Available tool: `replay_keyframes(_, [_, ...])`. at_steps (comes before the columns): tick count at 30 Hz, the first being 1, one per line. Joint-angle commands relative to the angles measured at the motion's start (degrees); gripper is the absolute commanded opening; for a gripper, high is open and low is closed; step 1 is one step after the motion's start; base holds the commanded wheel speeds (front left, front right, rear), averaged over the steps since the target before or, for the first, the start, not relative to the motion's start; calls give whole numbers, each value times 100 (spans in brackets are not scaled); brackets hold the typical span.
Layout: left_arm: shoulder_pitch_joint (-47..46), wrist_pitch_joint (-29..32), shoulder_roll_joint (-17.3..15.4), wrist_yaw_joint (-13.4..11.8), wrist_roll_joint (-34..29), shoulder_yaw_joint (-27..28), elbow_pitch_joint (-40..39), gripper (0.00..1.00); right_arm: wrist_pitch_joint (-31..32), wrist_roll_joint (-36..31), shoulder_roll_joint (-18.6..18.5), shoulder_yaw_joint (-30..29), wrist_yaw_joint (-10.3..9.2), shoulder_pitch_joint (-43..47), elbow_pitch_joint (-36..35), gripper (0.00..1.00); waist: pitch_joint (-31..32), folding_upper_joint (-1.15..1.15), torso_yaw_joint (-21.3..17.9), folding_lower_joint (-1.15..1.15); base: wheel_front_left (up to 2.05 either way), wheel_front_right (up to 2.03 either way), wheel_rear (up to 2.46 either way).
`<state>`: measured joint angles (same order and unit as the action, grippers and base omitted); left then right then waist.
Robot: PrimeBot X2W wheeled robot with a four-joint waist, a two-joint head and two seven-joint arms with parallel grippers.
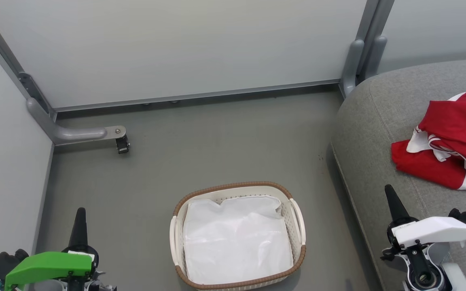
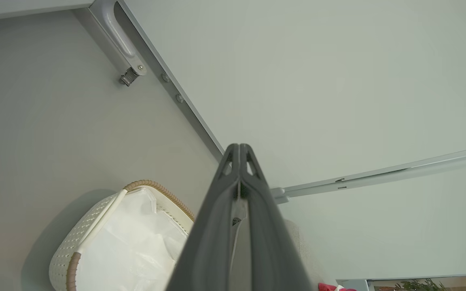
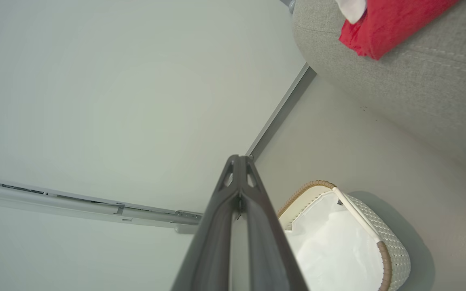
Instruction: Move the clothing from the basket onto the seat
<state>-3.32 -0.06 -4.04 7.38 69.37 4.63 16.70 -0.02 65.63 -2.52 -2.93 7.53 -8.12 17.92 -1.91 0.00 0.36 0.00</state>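
The red clothing point(image 1: 451, 141) with white trim lies crumpled on the grey seat point(image 1: 378, 121) at the right; a red corner of the clothing point(image 3: 386, 24) also rests on the seat point(image 3: 419, 81). On the floor stands the white basket point(image 1: 297, 220) with a brown rim, holding just a white liner sheet point(image 1: 237, 242). The basket point(image 2: 71, 254) and basket point(image 3: 390, 246) show the same liner. My left gripper point(image 1: 80, 214) is at the lower left, shut and empty, as also seen in the left gripper point(image 2: 239, 147). My right gripper point(image 1: 390, 192) is shut and empty beside the seat's front; right gripper point(image 3: 239, 158) too.
Pale panel walls point(image 1: 176, 48) enclose the grey floor point(image 1: 217, 141). A grey bracket foot with a small caster point(image 1: 122, 144) juts from the left corner. A grey post point(image 1: 354, 60) stands at the seat's back corner.
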Motion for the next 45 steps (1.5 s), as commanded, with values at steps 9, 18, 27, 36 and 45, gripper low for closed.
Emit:
replay_keyframes(9, [-186,153,30,13,542,64,-111,0,152,619,-38,-98,-5,53,-143,0,30,0,-6,0,0,0,0])
replay_keyframes(18, [-234,270,47,14,938,97,-152,0,266,1094,-41,-159,-5,95,-204,0,58,0,-12,0,0,0,0])
replay_keyframes(27, [-256,382,66,16,1305,129,-184,0,376,1522,-44,-219,-5,130,-260,0,85,0,-18,0,0,0,0])
replay_keyframes(36, [-296,487,85,17,1657,157,-221,0,481,1930,-46,-275,-4,158,-313,0,113,0,-23,0,0,0,0])
replay_keyframes(45, [-311,583,104,19,1986,180,-253,0,574,2310,-50,-323,-4,191,-364,0,141,0,-29,0,0,0,0])
